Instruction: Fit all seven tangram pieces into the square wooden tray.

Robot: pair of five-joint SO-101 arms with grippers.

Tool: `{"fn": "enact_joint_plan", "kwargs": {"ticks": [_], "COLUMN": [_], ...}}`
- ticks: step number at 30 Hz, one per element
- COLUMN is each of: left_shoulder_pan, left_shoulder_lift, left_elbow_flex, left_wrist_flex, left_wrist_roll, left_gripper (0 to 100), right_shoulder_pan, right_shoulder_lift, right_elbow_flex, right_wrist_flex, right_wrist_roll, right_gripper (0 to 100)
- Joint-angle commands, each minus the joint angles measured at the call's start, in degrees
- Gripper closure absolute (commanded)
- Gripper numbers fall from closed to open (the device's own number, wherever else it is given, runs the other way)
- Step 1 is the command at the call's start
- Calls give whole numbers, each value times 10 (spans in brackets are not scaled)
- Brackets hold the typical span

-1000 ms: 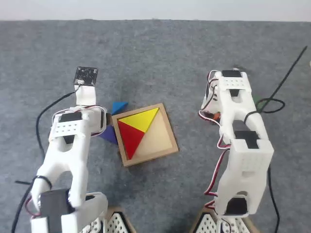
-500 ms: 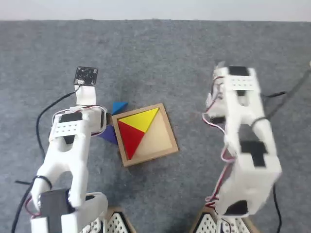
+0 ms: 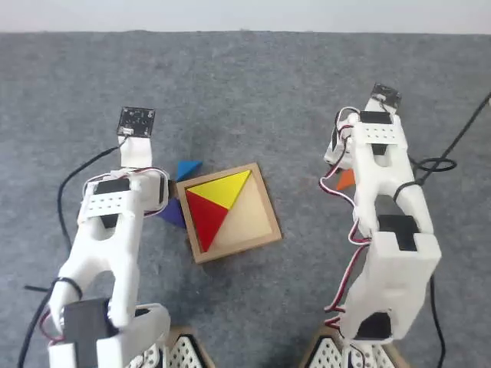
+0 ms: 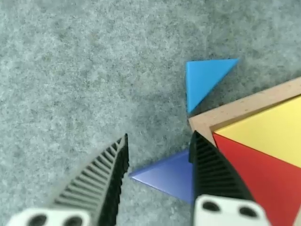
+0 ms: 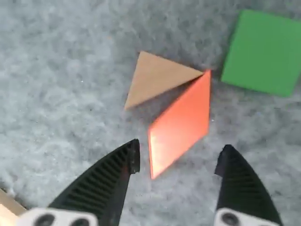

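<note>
The left arm (image 3: pixel 107 230) and the right arm (image 3: pixel 387 222) are blocky white printed-plastic shells over black servo motors, with red, white and black wires looping between joints. A dark square circuit board (image 3: pixel 136 119) caps the left arm at 12 o'clock. The left end effector (image 4: pixel 160 136) and the right end effector (image 5: pixel 181 144) have black ribbed tapered fingers on white screw-holed mounts.

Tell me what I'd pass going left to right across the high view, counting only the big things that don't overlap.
left arm → wooden tray → right arm
</note>
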Motion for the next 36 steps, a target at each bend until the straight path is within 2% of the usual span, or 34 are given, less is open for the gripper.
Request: {"fn": "enact_joint_plan", "kwargs": {"ticks": [1,4,8,17,20,24,27,32,36], "left_shoulder_pan": [1,1,1,1,1,1,1,0,-1], "left_shoulder_lift": [-25,-25,-25,-25,-25,-25,-25,-25,-25], "left_elbow_flex": [-3,-3,-3,-2,-2,-2,-2,-2,-2], "left_wrist_flex": [-11,-11,-11,-11,-11,-11,-11,-11,-11], "left_wrist_roll": [3,3,3,3,3,3,3,3,3], "left_gripper": [790,790,790,790,790,790,790,790,790], "right_shoulder_pan": [3,7,11,44,43,43,43,44,47], "right_shoulder_lift": [-4,-2,-1,-42,-46,-45,-41,36,102], "right_elbow_flex": [-4,-1,12,17,-20,-62,-65,-79,-120], "right_wrist_flex": [45,65,80,94,95,93,54,33,68], "right_wrist_roll": [-9,-7,28,28,25,-17,-22,-21,-20], "right_gripper": [842,940,944,956,924,838,788,778,778]}}
